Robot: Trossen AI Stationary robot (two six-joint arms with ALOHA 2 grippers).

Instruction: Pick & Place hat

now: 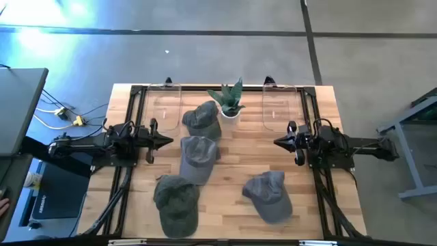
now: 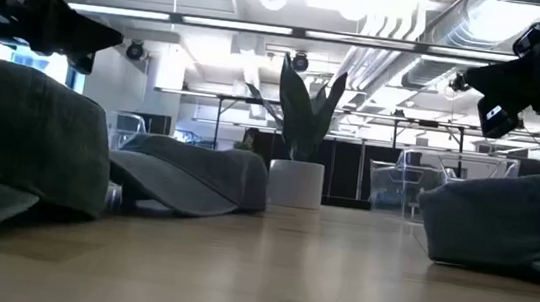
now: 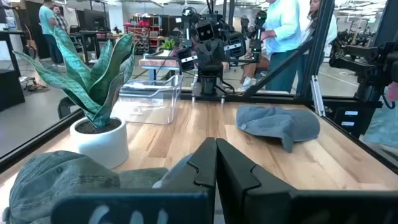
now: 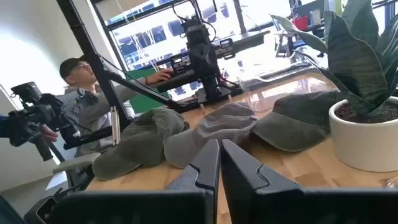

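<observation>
Both arms parked above the table, fingers pressed together and empty, four caps not yet touched.

The left gripper and right gripper face each other across the wooden table, each clenched on nothing. Nearest the left one lies the middle grey cap, overlapping the cap by the plant; a green cap sits at the front edge and a blue-grey cap lies alone nearer the right arm. The likely risk is judged to be a descent with the fingers unopened, which would only squash soft fabric, or a pinch on the overlapped pair that drags both caps. The potted snake plant stands just beside the rear cap and could tip.
</observation>
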